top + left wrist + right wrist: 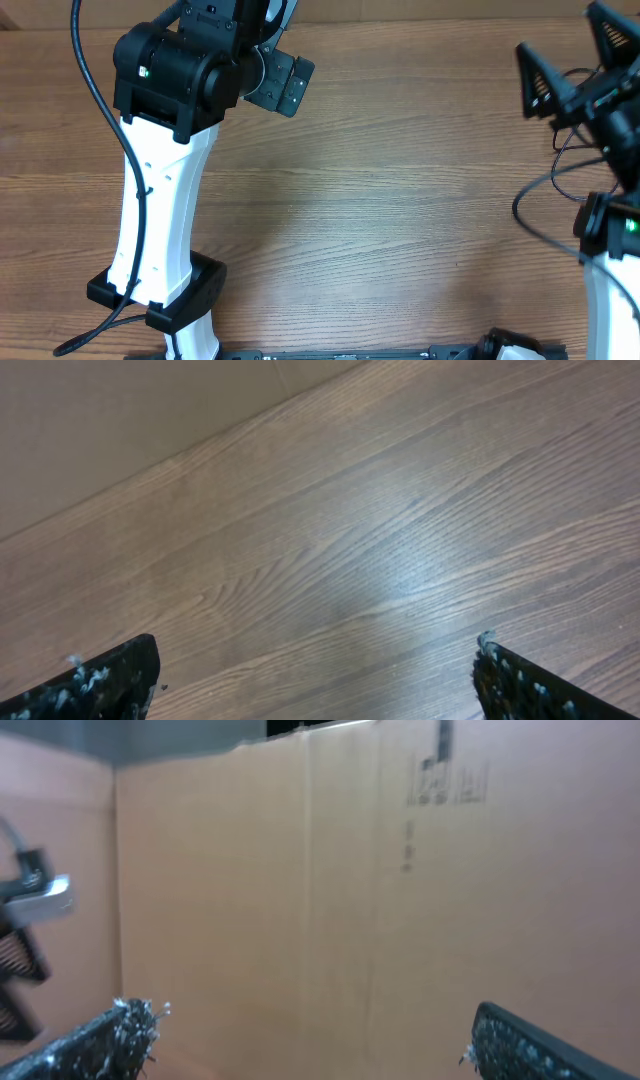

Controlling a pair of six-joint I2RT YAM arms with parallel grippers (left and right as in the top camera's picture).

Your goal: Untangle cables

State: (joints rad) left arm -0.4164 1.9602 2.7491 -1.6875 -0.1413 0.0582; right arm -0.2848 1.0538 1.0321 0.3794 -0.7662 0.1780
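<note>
The left arm (160, 200) is reaching away from its base, its white link (165, 215) lying long in the overhead view and its black joint (170, 70) bending toward the middle. The left end effector (315, 672) is pointing downward, its fingers (105, 682) standing wide apart and gripping nothing. The right arm (612, 250) is rising along the right edge, folding at its upper joints. The right end effector (572, 60) is facing roughly level, its jaws also spreading wide, with nothing showing between the two tips in the right wrist view.
</note>
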